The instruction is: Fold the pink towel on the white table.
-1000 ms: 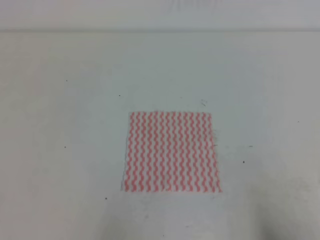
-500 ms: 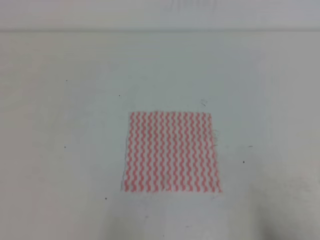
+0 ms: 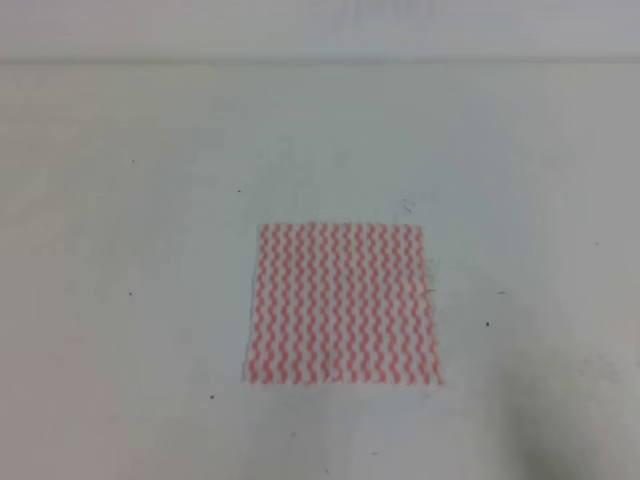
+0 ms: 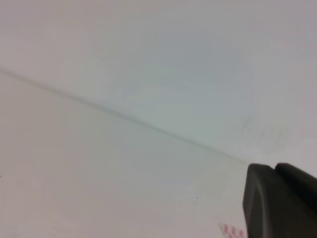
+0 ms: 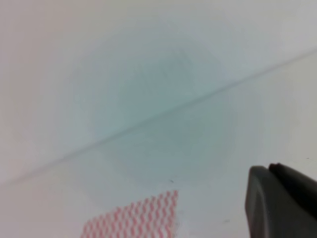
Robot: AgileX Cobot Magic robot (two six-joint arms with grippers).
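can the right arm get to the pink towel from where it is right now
Probably yes. The pink towel lies flat and alone on the white table, with nothing on or beside it. The right wrist view shows its corner just ahead of the right gripper.

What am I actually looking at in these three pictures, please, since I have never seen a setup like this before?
This is a two-armed robot, photographed from three cameras at once. The high view looks down on the white table, where the pink towel lies flat and unfolded; neither arm shows there. The other two cameras sit on the wrists. The left wrist view shows a dark part of the left end effector at the lower right and just a sliver of the towel. The right wrist view shows a dark part of the right end effector and one towel corner. Nothing is held, as far as the pictures show; whether either end effector is open cannot be told.
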